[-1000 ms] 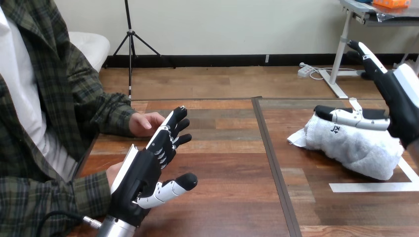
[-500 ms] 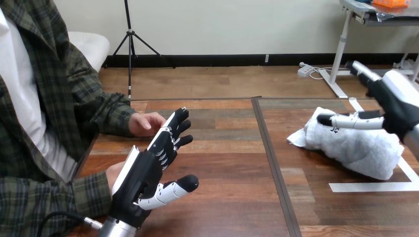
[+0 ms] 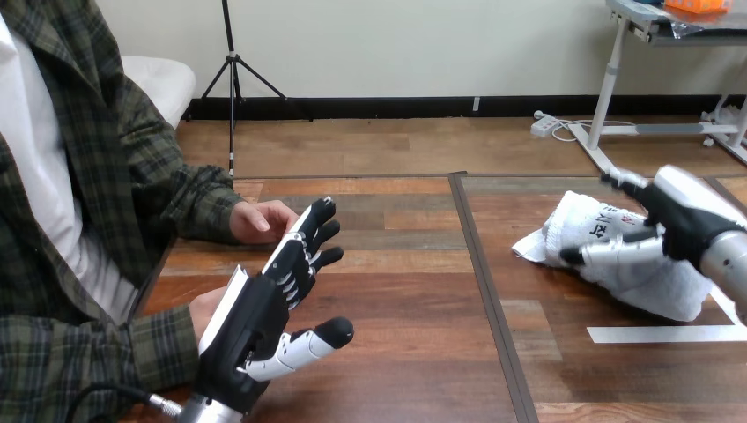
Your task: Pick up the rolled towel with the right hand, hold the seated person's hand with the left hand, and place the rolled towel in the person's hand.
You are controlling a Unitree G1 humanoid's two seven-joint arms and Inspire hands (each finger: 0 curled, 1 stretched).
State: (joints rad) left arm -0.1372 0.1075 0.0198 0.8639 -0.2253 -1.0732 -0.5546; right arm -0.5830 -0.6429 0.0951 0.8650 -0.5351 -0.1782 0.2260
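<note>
The rolled white towel (image 3: 647, 278) lies on the right half of the table. My right hand (image 3: 683, 216) has come down over it: the thumb (image 3: 612, 254) lies straight along its near side, the fingers (image 3: 627, 182) reach over its far top, and the towel sits between them, still resting on the table. My left hand (image 3: 255, 317) stands open at the left, fingers straight and pointing away. One hand of the person (image 3: 260, 220) rests on the table just left of those fingers. The person's nearer hand (image 3: 202, 307) shows behind my left palm; whether they touch I cannot tell.
A dark seam (image 3: 484, 282) splits the wooden table down the middle. White tape strips (image 3: 652, 334) mark the surface near the towel. The person sits along the left edge, sleeves over the table's corner.
My right hand has dropped from above the towel down onto it, thumb sliding to the near side. The left hand and the person's hands have barely moved.
</note>
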